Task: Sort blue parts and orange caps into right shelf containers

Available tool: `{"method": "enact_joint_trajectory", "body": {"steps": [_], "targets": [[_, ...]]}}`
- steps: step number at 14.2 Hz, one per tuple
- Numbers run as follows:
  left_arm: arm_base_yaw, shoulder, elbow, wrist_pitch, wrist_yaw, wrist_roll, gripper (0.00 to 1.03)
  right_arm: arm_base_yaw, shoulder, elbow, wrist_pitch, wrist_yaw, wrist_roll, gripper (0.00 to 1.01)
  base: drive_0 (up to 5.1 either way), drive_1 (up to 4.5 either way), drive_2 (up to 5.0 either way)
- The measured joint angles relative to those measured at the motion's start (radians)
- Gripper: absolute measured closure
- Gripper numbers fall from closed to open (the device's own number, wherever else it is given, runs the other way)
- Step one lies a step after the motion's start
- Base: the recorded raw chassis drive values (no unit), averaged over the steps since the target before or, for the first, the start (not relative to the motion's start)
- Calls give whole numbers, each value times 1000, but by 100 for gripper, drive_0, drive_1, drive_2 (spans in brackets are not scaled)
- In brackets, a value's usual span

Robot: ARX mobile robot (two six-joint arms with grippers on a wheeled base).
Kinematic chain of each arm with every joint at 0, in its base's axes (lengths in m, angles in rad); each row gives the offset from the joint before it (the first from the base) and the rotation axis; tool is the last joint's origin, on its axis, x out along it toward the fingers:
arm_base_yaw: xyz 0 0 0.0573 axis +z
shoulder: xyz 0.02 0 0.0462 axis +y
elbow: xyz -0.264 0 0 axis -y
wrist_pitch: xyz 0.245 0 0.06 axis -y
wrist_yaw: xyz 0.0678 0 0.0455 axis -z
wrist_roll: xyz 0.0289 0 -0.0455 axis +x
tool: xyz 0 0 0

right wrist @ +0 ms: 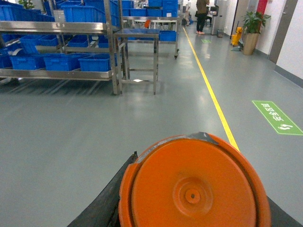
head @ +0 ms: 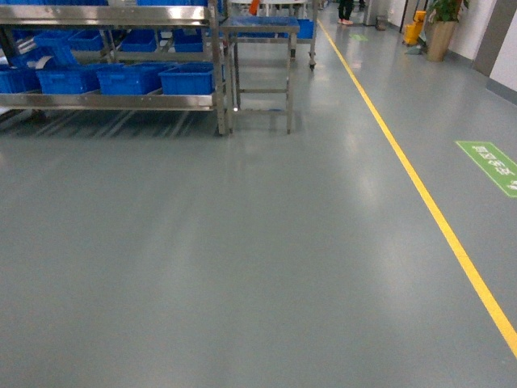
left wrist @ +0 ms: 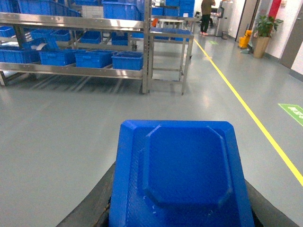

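In the left wrist view a blue part (left wrist: 182, 175), a flat tray-like piece with a raised octagonal panel, fills the lower frame. My left gripper (left wrist: 182, 213) is shut on it, its black fingers (left wrist: 92, 210) showing at both sides. In the right wrist view a round orange cap (right wrist: 194, 189) sits between the black fingers (right wrist: 102, 205) of my right gripper (right wrist: 191, 215), which is shut on it. Bright-blue containers (head: 190, 78) stand in a row on a steel shelf (head: 113, 101) far ahead at the upper left, also seen as containers (left wrist: 128, 60) and containers (right wrist: 97, 62). Neither gripper shows in the head view.
A small steel table (head: 260, 28) stands just right of the shelf. A yellow floor line (head: 420, 186) runs diagonally along the right, with a green floor sign (head: 493, 166) beyond it. A potted plant (head: 443, 28) and a person (left wrist: 207, 14) are far down the aisle. Grey floor lies between me and the shelf.
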Motion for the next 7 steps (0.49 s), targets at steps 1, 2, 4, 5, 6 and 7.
{"method": "enact_joint_trajectory", "body": {"steps": [1,2,4,5,6,7], "targets": [[0,0,0,1,1,0,61,0,0,0,-3,0,0,58,-8,409,-425],[0,0,0,0,0,0,61,0,0,0,-2,0,0,58,-6,411,-422],[0,0,0,3,2,0,61,0,0,0,-3,0,0,58,-8,409,-424],[0,0,0,-1,1,0,61,0,0,0,-2,-1,0,58,-2,415,-418],[0,0,0,0,0,0,61,0,0,0,3,-1,0,58,5,421,-412],[0,0,0,0,0,0,61,0,0,0,-4,0,0,58,-3,414,-420]]}}
